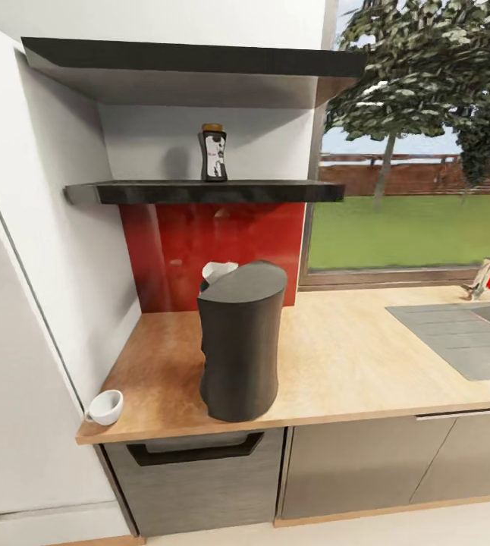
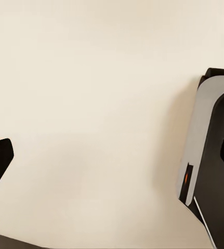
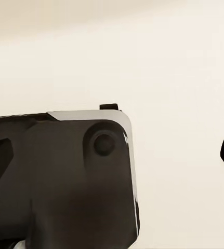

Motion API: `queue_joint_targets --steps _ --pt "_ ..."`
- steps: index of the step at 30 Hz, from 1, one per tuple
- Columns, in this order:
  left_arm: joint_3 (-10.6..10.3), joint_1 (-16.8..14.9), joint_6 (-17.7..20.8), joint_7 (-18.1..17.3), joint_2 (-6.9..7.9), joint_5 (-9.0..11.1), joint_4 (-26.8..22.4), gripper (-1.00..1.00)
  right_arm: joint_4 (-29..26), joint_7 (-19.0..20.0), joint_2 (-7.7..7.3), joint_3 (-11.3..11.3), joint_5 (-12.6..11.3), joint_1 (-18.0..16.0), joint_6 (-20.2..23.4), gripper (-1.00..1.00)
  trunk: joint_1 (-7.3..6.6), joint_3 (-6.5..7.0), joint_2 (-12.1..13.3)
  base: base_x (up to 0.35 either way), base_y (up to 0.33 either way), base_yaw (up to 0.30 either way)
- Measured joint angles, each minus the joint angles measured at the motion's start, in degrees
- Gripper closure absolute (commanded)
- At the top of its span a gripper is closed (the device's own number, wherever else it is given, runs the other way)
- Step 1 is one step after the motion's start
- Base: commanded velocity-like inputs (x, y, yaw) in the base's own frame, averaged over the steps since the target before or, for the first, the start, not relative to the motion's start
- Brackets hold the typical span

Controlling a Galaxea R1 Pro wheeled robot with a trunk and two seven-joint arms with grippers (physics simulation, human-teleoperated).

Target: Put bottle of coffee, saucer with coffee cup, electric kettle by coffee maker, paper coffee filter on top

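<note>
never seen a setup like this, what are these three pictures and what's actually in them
These are simulator renders from a wheeled robot with two arms. The big picture comes from a camera on its head, looking at a kitchen corner. On the countertop stands the dark-grey coffee maker, with something white just behind it that I cannot identify. A small white coffee cup sits near the counter's front left corner. The bottle of coffee is up on the black kitchen shelf. A sink is at the right. The two smaller pictures come from cameras near each arm's gripper; they show pale floor and parts of the robot's own body. Nothing is visibly held.
</note>
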Motion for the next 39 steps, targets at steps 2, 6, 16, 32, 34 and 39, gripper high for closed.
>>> queue_joint_targets --steps 2,6,16,32,34,39 --pt "0.04 0.00 0.00 0.00 -0.01 0.02 0.00 -1.00 0.00 0.00 0.00 0.01 0.04 0.00 0.03 -1.00 0.00 0.00 0.00 0.336 -0.059 0.000" --pt "0.06 0.03 0.03 0.10 -0.01 0.01 0.05 -1.00 -0.03 0.04 0.00 0.05 0.06 0.00 0.07 -1.00 0.00 0.00 0.00 0.336 -0.069 0.000" --pt "0.14 0.01 0.22 0.28 -0.45 0.36 0.13 -1.00 0.00 0.08 0.00 0.08 0.16 0.00 -0.05 -1.00 0.02 0.00 0.01 0.254 -0.135 0.000" --pt "-0.37 0.07 0.34 0.95 -0.96 -0.02 0.12 -1.00 0.07 0.09 0.00 0.08 0.16 0.00 -0.09 -1.00 0.04 0.00 0.01 -0.034 -0.104 0.000" --pt "-0.31 0.06 0.32 0.96 -0.97 -0.01 0.15 -1.00 0.05 0.08 0.00 0.06 0.16 0.00 -0.09 -1.00 0.05 0.01 0.01 -0.209 -0.055 0.000" --pt "-0.16 0.08 0.27 1.01 -1.05 0.05 0.17 -1.00 0.02 0.02 0.00 0.01 0.08 0.00 -0.09 -1.00 0.06 0.01 0.02 -0.274 -0.147 0.064"
